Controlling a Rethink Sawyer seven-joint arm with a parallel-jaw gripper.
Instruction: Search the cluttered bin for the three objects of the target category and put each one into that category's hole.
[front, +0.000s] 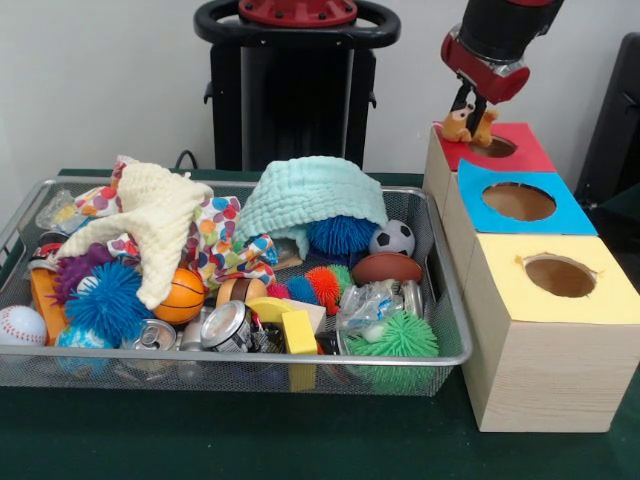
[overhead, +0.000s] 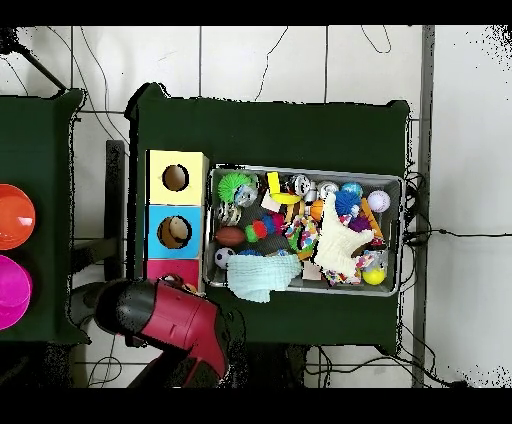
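In the front view, nearest the camera, the wire mesh bin (front: 455, 352) sits on the green bench (front: 230, 440), filled with mixed items. Along its front edge lie a baseball (front: 20, 325), a blue spiky ball (front: 105, 300), two crushed cans (front: 228, 326), a yellow block (front: 298, 332) and a green spiky ball (front: 402, 338). Further back are a small basketball (front: 183, 295), a brown football (front: 387, 267), a small soccer ball (front: 393, 238), a cream knitted cloth (front: 160, 220) and a mint cloth (front: 312, 197) draped over other items. Just beside the bin stands a wooden box with three holes in a row: the yellow-topped hole (front: 560, 276) nearest, the blue-topped hole (front: 518, 201) in the middle, and the red-topped hole (front: 495, 148) farthest. The end effector (front: 478, 115) hangs directly above the red-topped hole, closed on a small orange toy figure (front: 468, 124), which is held just over the opening. The overhead view shows the arm covering the red end of the box.
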